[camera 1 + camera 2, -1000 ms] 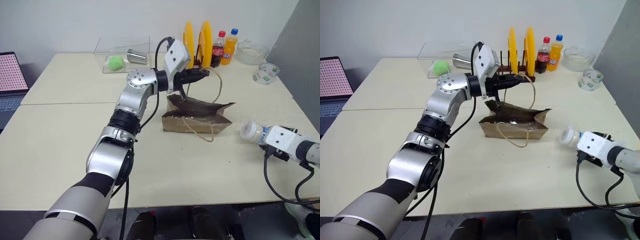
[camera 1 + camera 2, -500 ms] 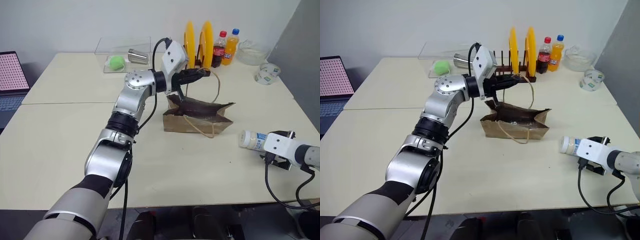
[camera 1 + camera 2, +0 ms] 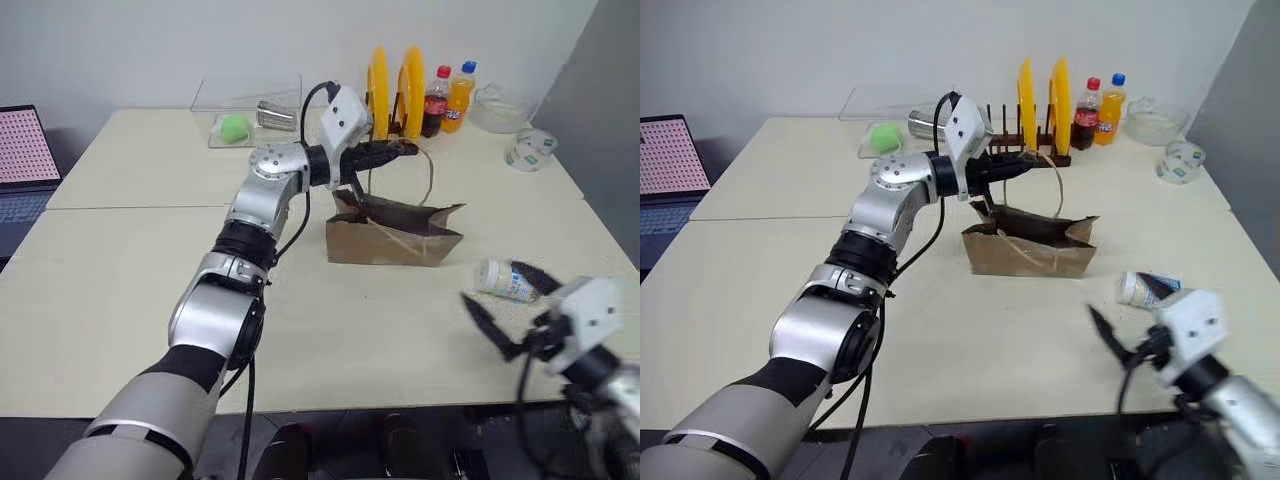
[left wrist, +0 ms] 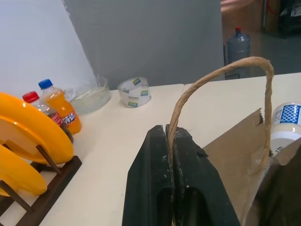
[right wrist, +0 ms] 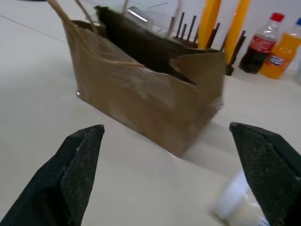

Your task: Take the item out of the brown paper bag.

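left eye view, brown paper bag (image 3: 395, 235) upright (mouth open), item (image 3: 505, 280) outside on table (image 3: 120, 260)

Bare tabletop (image 3: 130, 280) left of bag (image 3: 395, 235)

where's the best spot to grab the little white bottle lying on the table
Grip the small white bottle across its labelled middle, coming from above with the fingers straddling its width. It lies on its side on the bare table, apart from the brown paper bag, so the round body is exposed from both sides.
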`<action>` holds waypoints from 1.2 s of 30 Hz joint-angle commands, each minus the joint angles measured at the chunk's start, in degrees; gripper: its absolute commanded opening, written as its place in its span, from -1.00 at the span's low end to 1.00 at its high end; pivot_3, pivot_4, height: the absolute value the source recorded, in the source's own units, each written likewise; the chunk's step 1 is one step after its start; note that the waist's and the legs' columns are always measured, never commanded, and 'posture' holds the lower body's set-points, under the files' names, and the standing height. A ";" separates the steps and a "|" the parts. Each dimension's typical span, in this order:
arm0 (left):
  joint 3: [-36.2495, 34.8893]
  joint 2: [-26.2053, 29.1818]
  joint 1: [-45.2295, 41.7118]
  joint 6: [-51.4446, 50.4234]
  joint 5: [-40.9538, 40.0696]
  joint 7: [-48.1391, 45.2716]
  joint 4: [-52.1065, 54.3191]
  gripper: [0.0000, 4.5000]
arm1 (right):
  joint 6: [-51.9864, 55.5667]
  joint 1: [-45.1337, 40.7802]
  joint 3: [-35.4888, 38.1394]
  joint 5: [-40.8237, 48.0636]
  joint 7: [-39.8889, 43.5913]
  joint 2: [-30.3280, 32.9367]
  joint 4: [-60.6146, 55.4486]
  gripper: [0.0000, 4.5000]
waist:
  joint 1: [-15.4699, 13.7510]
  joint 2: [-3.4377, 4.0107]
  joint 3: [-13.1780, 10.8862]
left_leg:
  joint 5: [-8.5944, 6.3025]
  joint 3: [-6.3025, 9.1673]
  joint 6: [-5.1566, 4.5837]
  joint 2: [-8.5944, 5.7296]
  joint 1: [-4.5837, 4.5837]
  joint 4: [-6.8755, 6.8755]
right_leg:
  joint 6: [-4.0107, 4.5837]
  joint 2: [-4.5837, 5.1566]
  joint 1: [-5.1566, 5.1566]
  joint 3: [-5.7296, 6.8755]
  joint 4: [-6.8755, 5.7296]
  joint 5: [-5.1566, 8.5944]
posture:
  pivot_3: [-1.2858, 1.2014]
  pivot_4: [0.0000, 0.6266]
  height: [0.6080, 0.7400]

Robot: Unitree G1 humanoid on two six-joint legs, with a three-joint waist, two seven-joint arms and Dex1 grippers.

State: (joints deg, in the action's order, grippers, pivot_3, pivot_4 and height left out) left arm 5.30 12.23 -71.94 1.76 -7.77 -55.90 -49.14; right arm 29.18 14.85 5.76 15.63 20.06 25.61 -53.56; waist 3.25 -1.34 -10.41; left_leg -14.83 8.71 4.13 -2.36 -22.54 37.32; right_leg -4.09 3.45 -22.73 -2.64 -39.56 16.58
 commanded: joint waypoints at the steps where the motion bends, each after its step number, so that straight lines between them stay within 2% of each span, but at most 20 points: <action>1: -0.85 2.44 -2.67 0.66 -0.51 -4.80 0.36 -0.73 | 0.29 -5.09 -6.26 -6.52 -6.92 -1.28 -6.43 1.00 | 0.10 0.01 0.01 | 0.00 0.01 0.00 0.01 0.00 -0.01 | 0.00 -0.01 0.00 0.01 0.00 0.00 | 0.03 -0.52 1.00; 8: -2.08 7.98 -0.92 -1.52 -1.51 -9.24 4.58 0.22 | 2.38 -9.84 -4.82 -5.83 -6.46 -1.44 -5.06 1.00 | 0.03 0.03 0.02 | 0.02 0.14 0.05 0.02 -0.04 -0.12 | 0.01 -0.02 -0.01 0.11 0.12 0.00 | 0.03 -0.52 1.00; 12: -3.45 12.44 4.45 -5.53 -3.33 -10.31 14.97 0.77 | 0.88 -10.96 -3.50 -4.26 -4.42 -1.19 -3.25 1.00 | 0.09 0.03 0.02 | 0.00 0.15 0.01 0.02 -0.04 -0.12 | 0.01 -0.01 0.00 0.10 0.14 0.00 | 0.03 -0.52 1.00; 17: -6.61 16.69 17.36 -20.10 -8.61 -5.71 36.27 0.77 | -0.13 -11.50 -0.79 -2.19 -3.12 -1.50 -2.40 1.00 | 0.36 0.07 0.04 | 0.00 0.15 0.00 0.08 0.04 -0.15 | 0.02 -0.03 0.00 0.07 0.07 0.00 | 0.03 -0.52 1.00; 20: -7.72 16.69 26.93 -25.17 -7.66 2.49 48.23 0.77 | -1.93 -10.11 0.65 -2.61 -3.19 -1.70 -1.79 1.00 | 0.00 0.08 0.05 | 0.00 0.22 0.01 0.07 0.06 -0.13 | 0.02 -0.03 0.06 0.10 0.07 0.00 | 0.03 -0.52 1.00; 24: -8.19 14.98 41.29 -27.19 -3.99 13.60 61.21 0.77 | -6.76 -5.03 2.07 -2.27 -4.17 -5.58 0.19 1.00 | -0.34 0.11 0.09 | 0.00 0.23 0.00 0.09 0.20 -0.21 | 0.03 -0.01 0.26 0.11 0.21 0.00 | 0.03 -0.52 1.00; 29: -11.15 12.69 54.32 -25.21 -3.88 20.68 66.89 0.77 | -16.05 0.78 1.93 -1.99 -4.26 -11.12 3.66 1.00 | -0.66 0.16 0.13 | -0.02 0.13 -0.01 0.12 0.65 -0.36 | 0.04 -0.01 0.61 0.04 0.37 -0.01 | 0.03 -0.52 1.00; 32: -10.36 12.23 58.19 -23.73 -3.68 21.69 67.82 0.77 | -16.90 2.02 1.56 -0.98 -4.51 -12.97 4.52 1.00 | -0.78 0.24 0.18 | -0.02 0.10 -0.01 0.14 0.71 -0.36 | 0.08 -0.03 0.67 0.05 0.41 -0.03 | 0.03 -0.52 1.00; 36: -8.66 9.78 60.46 -20.59 -3.02 24.21 67.41 0.77 | -19.15 2.03 1.49 -2.24 -2.91 -11.96 6.69 1.00 | -1.05 0.26 0.20 | -0.02 0.07 -0.01 0.13 0.71 -0.36 | 0.08 -0.03 0.69 0.04 0.49 -0.03 | 0.03 -0.52 1.00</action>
